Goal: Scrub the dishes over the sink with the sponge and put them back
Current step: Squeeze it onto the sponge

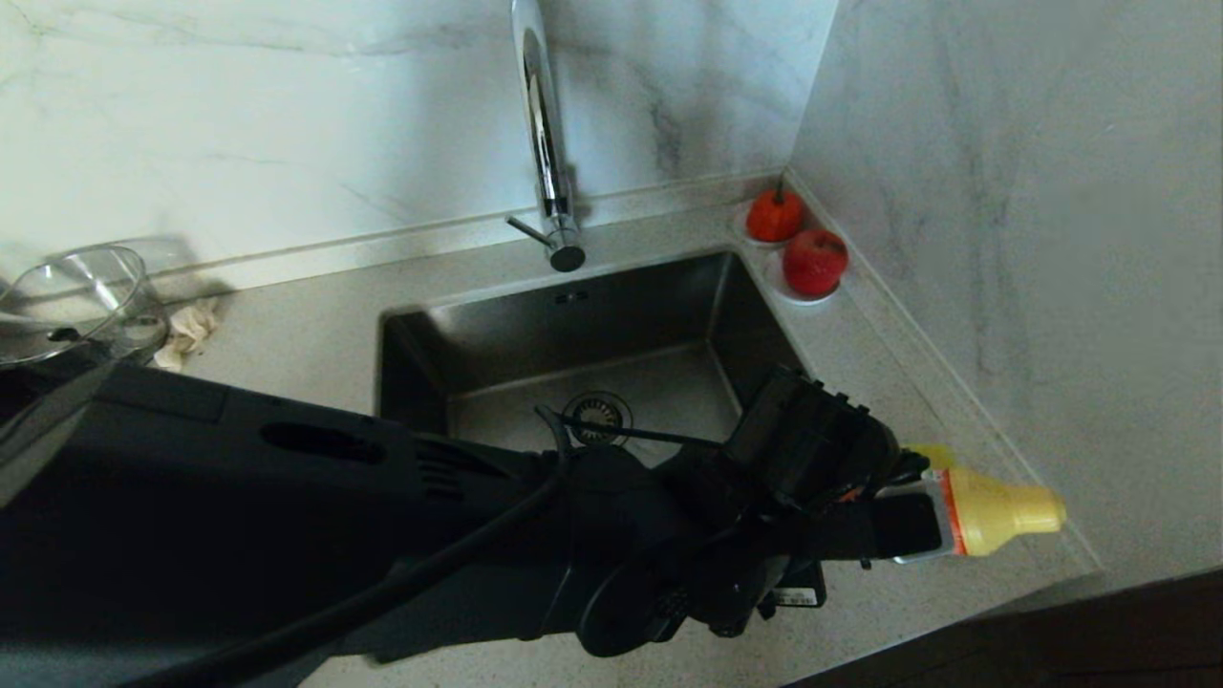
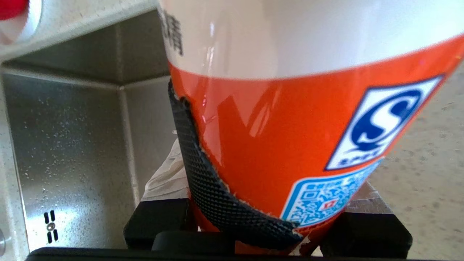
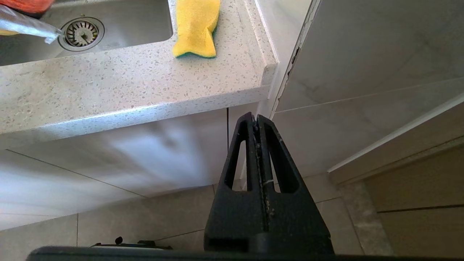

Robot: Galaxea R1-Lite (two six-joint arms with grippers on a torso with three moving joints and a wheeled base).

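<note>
Right now we hold a detergent bottle [image 1: 994, 511] pinched between the jaws of our left gripper [image 1: 941, 524], held tilted above the counter by the sink [image 1: 497, 330] corner, so we judge this the soaping step. Next comes fetching the sponge [image 3: 195, 29], which lies on the speckled counter [image 3: 108, 87] past the bottle. Our right gripper [image 3: 258, 125] hangs in front of and above the counter edge, jaws pressed together, marble-look walls around.
</note>
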